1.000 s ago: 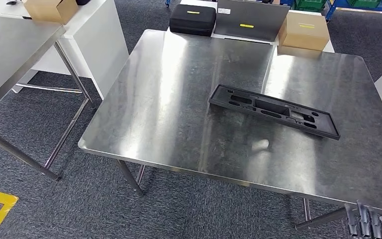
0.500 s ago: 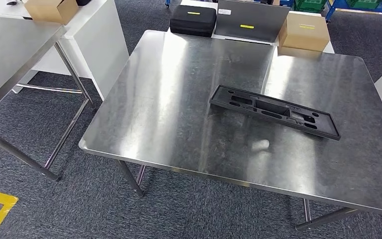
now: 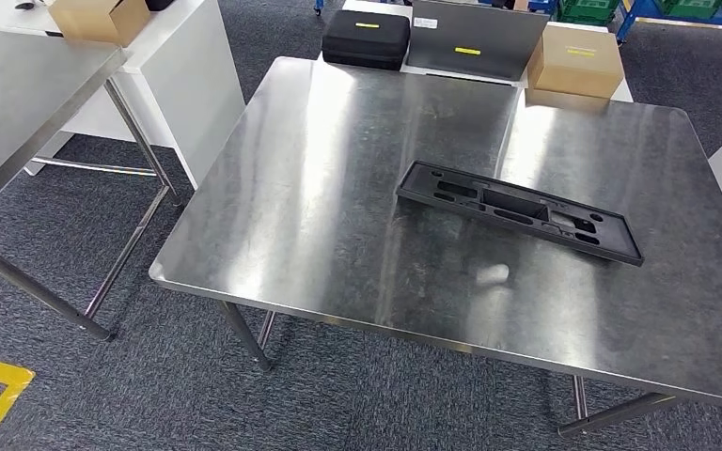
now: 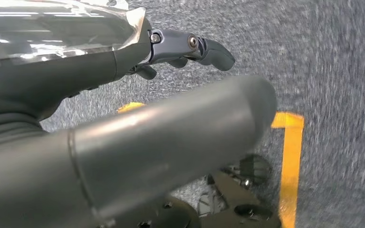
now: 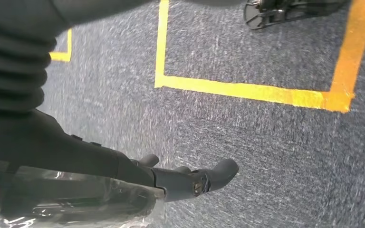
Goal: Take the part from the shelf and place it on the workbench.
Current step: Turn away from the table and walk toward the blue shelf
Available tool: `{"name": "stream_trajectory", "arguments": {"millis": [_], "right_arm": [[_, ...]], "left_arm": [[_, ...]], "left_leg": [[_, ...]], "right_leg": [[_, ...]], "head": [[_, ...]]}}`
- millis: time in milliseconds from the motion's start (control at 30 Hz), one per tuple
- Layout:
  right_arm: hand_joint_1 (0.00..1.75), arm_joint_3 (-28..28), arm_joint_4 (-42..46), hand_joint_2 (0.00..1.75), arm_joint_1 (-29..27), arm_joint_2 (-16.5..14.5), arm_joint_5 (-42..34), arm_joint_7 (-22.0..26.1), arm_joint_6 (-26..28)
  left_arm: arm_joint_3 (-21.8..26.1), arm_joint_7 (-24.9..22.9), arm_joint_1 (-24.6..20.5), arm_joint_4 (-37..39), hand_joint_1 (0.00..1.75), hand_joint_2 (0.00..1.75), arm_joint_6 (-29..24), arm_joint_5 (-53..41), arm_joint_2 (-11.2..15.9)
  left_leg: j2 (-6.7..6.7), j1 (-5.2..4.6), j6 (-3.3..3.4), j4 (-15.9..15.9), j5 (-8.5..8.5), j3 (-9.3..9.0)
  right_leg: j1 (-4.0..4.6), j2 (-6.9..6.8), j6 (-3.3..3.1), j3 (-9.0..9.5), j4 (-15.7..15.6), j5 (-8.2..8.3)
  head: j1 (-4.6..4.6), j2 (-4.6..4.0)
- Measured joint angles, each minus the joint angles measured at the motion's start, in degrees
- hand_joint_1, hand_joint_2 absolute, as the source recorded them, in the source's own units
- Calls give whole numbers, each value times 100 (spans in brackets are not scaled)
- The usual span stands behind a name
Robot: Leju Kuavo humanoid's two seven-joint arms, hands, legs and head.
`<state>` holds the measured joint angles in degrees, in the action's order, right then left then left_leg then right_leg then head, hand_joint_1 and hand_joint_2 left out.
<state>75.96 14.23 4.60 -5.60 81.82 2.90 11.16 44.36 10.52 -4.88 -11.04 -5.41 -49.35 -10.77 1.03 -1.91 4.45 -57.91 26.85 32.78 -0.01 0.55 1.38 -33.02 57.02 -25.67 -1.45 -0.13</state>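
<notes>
Grey ribbed cover (image 5: 14, 52), dark screwed fingers (image 4: 190, 47).

No wording could be read anywhere. Yellow labels sat on the black case (image 3: 365, 38), the grey panel (image 3: 476, 38) and the cardboard box (image 3: 578, 59) behind the counter (image 3: 320, 188), all too small to read.

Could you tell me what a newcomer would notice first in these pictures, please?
First the long black part, lying flat and slantwise toward the right of the shiny steel workbench. Next the black case and cardboard box just beyond its far edge. In the wrist views, the left hand and right hand hang over grey carpet with yellow floor lines.
</notes>
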Motion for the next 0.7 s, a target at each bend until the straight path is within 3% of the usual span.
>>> {"name": "stream_trajectory", "arguments": {"millis": [33, 167, 500, 633, 700], "right_arm": [[0, 39, -25, 0, 20, 3, -27, -10, -20], [0, 117, -110, 175, 66, -16, 34, -113, -86], [0, 22, -175, 175, 82, -89, 263, -333, -74], [0, -24, -184, 0, 82, -95, 282, -356, -74], [0, -43, -187, 87, 83, -100, 332, -373, -74]], "left_arm": [[-50, -4, -4, 0, 0, 0, 77, -51, 7], [-224, 1, -19, 0, 0, 0, 342, -217, 72], [-431, 12, 16, 0, 0, 0, 462, -416, 281], [-441, 39, 16, 0, 0, 0, 458, -431, 300], [-447, 61, 17, 0, 0, 0, 443, -455, 308]], "left_leg": [[0, 0, 0, 0, 0, 0], [0, -1, 0, 0, 0, 2], [3, -2, 0, 0, 1, 2], [3, -2, 0, 0, 1, 2], [3, -2, 0, 0, 1, 2]], "right_leg": [[0, 0, 0, 0, 0, 0], [-1, 0, 0, 2, 0, 0], [-1, -1, 0, 2, 0, 0], [-2, -1, 0, 2, 0, 0], [-2, -1, 0, 2, 0, 0]], "head": [[1, 0], [1, 0], [0, 0], [0, 0], [1, 0]]}}
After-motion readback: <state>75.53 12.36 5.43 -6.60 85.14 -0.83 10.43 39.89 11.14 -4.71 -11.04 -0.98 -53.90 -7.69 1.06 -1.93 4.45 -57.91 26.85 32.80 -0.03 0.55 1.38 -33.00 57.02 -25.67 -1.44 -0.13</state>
